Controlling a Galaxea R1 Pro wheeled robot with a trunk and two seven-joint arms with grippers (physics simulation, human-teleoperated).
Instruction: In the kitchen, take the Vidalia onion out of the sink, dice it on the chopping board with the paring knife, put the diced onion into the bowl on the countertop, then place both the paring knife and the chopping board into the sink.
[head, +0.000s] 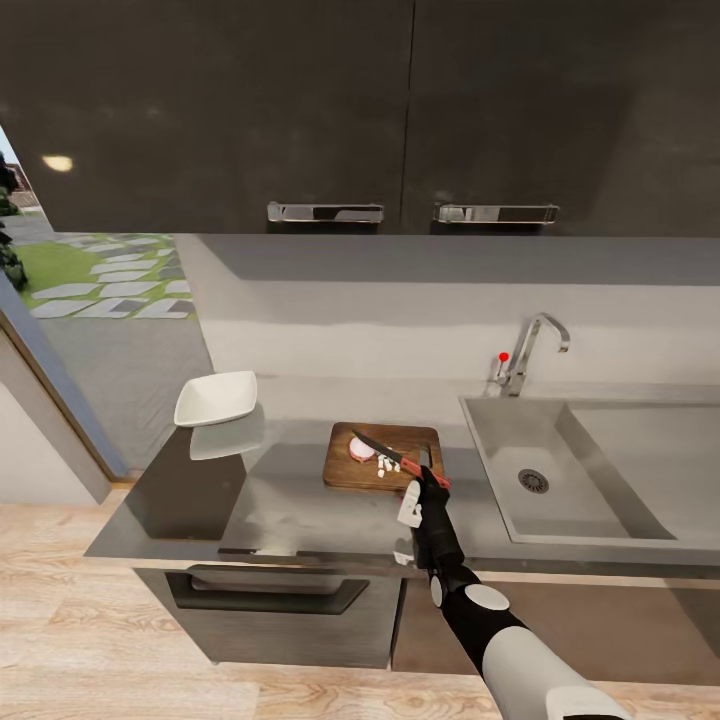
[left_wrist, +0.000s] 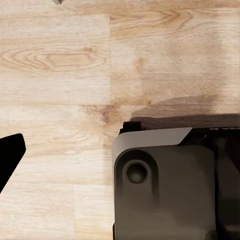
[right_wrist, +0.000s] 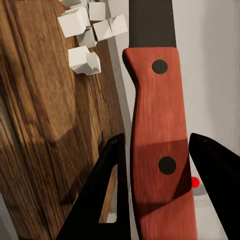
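Red-handled dark-bladed paring knife (head: 392, 456) is held in right claw (head: 428, 480), blade over dark brown wooden chopping board (head: 345, 467) just ahead. White onion dice (right_wrist: 84, 59) beside blade could be swept off onto grey worktop (head: 290, 500) if knife is dragged. Left claw (left_wrist: 10, 160): empty.

The knife (head: 392, 458) and the right gripper (head: 432, 478) sit over the board (head: 383, 456), blocking its near right corner. White onion bits (head: 386, 464) lie under the blade. The bare counter (head: 290, 490) between board and bowl (head: 215, 398) leaves room to pass. The sink (head: 520, 450) is open inside.
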